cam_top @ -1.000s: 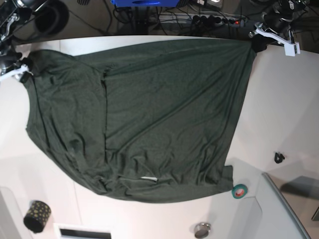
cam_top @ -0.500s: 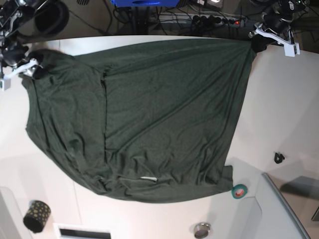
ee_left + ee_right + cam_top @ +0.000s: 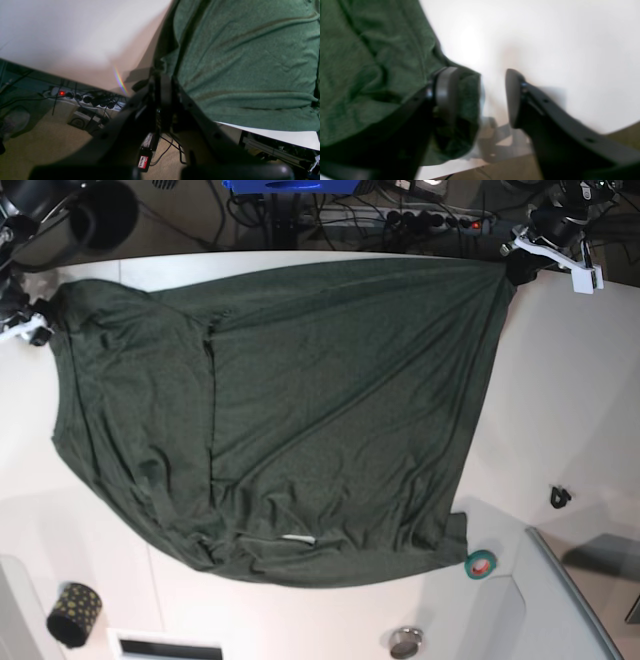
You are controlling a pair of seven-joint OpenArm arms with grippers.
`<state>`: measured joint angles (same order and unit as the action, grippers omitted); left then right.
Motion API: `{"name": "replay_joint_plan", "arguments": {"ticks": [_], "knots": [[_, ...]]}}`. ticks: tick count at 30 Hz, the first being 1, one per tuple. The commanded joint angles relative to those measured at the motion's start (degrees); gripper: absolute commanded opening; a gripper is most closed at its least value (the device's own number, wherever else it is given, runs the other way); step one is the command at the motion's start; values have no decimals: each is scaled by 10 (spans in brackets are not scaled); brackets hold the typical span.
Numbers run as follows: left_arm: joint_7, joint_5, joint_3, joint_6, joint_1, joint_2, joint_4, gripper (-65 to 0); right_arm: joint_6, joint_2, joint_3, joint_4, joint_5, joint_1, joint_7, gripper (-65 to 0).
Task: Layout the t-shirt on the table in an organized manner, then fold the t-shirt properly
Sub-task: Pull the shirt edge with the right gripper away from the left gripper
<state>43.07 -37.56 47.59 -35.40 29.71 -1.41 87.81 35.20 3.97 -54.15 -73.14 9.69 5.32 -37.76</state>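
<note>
Right, nearest to me first: through the right wrist camera my right hand (image 3: 480, 97) has its jaws standing apart, one finger pressed against a bunched corner of the t-shirt (image 3: 370, 62) and the other out over bare bench (image 3: 545, 37), so I'd call it released, nothing pinched between them, though the picture is blurred. Through the left wrist camera my left hand (image 3: 163, 92) is clenched tight on the other corner of the t-shirt (image 3: 245, 62), right at the bench (image 3: 75, 32) edge with cables and a power strip (image 3: 85, 98) on the floor below. Further out, the base view gives me the whole picture: the t-shirt (image 3: 300, 410) spread wide across the bench (image 3: 580, 400), body fairly flat but rumpled and doubled along the lower edge, left hand (image 3: 520, 265) holding the far corner, right hand (image 3: 35, 325) at the opposite one. To do this layout step well, I reckon the right hand needs a proper bite on its corner before any pull, then both corners tensioned evenly away from each other so the creases run out, keeping the cloth from sliding off the edge. Only the wrist views show the jaws up close; only the base view shows the wrinkled hem, the small tape roll (image 3: 481, 563) just beside it, and a dotted cup (image 3: 74, 614) well clear.
</note>
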Motion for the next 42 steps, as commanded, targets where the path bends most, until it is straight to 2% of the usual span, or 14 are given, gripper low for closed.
{"name": "replay_joint_plan", "arguments": {"ticks": [1, 4, 8, 18, 20, 25, 26, 28, 30, 32, 34, 37, 41, 42], "knots": [[-7, -7, 5, -3, 6, -7, 10, -650, 9, 11, -1, -30, 11, 6, 13, -296], [-7, -7, 5, -3, 6, -7, 10, -650, 12, -2, 3, -71, 11, 22, 13, -213], [-7, -7, 5, -3, 6, -7, 10, -650, 12, -6, 4, -75, 11, 23, 13, -212], [-7, -7, 5, -3, 7, -14, 9, -650, 8, -9, 59, -74, 11, 14, -7, -213], [-7, -7, 5, -3, 7, -14, 9, -650, 8, -8, 58, -73, 11, 12, -7, -245], [-7, -7, 5, -3, 6, -14, 8, -650, 7, -4, 60, -48, 10, 3, -11, -416], [-7, -7, 5, -3, 6, -14, 8, -650, 7, -4, 59, -47, 10, 4, -11, -423], [-7, -7, 5, -3, 6, -14, 9, -650, 7, -8, 59, -51, 10, 7, -11, -386], [-7, -7, 5, -3, 6, -14, 9, -650, 7, -9, 59, -51, 10, 7, -11, -308], [-7, -7, 5, -3, 6, -14, 9, -650, 7, -9, 60, -46, 10, 7, -11, -260], [-7, -7, 5, -3, 6, -14, 9, -650, 7, -8, 60, -45, 10, 7, -11, -263], [-7, -7, 5, -3, 6, -14, 8, -650, 7, -7, 60, -42, 10, 7, -11, -341], [-7, -7, 5, -3, 6, -14, 7, -650, 7, 2, 60, -13, 10, 2, -11, -588], [-7, -7, 5, -3, 6, -14, 7, -650, 7, 6, 60, -8, 10, 2, -10, -611]]}}
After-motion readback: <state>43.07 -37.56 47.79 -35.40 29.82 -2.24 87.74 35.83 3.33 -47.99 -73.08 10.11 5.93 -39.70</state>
